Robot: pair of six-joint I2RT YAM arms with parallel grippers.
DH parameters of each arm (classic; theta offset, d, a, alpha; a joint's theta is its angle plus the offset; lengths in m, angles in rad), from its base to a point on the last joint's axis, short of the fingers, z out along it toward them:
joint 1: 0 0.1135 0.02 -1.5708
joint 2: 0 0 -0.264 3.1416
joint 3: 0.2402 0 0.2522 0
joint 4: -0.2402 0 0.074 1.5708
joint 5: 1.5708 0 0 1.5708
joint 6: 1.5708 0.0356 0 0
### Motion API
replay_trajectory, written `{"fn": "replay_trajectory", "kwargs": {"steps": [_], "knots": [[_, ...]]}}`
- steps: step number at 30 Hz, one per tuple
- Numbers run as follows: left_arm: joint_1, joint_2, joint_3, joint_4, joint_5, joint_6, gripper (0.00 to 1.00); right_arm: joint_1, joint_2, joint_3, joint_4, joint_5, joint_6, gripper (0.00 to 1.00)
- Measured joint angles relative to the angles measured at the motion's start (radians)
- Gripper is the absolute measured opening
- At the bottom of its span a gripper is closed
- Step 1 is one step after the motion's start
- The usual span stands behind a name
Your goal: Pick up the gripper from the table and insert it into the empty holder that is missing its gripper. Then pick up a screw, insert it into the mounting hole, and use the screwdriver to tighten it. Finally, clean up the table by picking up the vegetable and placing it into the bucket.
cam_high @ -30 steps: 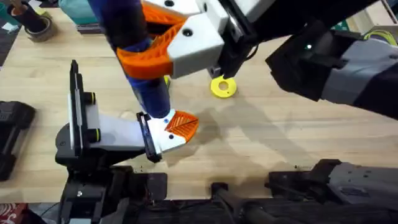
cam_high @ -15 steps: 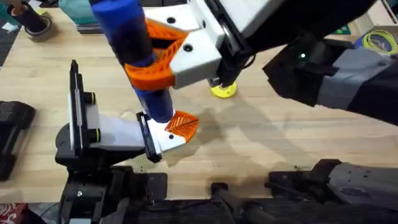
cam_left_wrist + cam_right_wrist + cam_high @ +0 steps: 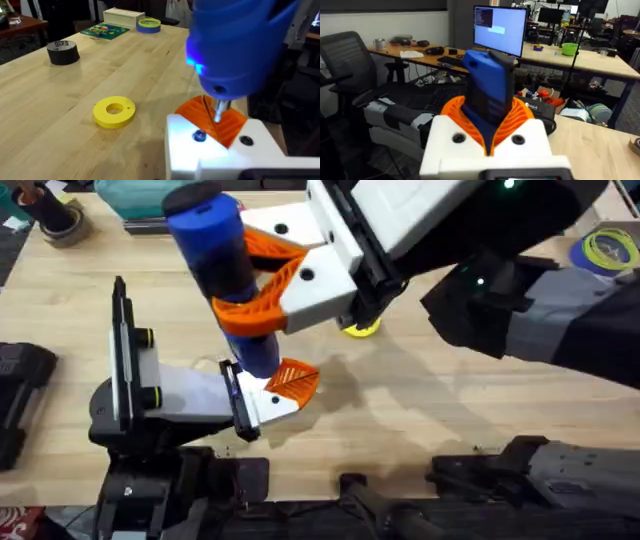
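Right tool (image 3: 262, 280) is clamping the screwdriver (image 3: 222, 265), its tip touching the gripper (image 3: 215, 122) on the holder (image 3: 220, 155); a yellow disc (image 3: 114, 111) is lying just beside the holder on the worktop (image 3: 60, 100).

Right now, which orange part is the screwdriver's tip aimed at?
The small orange wedge on the white holder, right under the blue screwdriver's silver tip. The ribbed orange pads sit higher, clamped on the screwdriver's body.

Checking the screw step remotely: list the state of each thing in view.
screwdriver: tilted, light on, tip down at the orange fingertip.
right tool: shut on the screwdriver.
orange fingertip: seated on the white holder.
yellow disc: flat on the table.
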Motion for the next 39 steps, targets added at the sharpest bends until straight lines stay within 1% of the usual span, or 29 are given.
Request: {"fn": "replay_trajectory", "kwargs": {"steps": [12, 39], "knots": [[0.000, 0.000, 0.000, 0.000, 0.000, 0.000, 0.007, 0.000, 0.000, -0.009, 0.000, 0.000, -0.037, 0.023], [0.000, 0.000, 0.000, 0.000, 0.000, 0.000, 0.007, 0.000, 0.000, -0.009, 0.000, 0.000, -0.046, 0.023]]}}
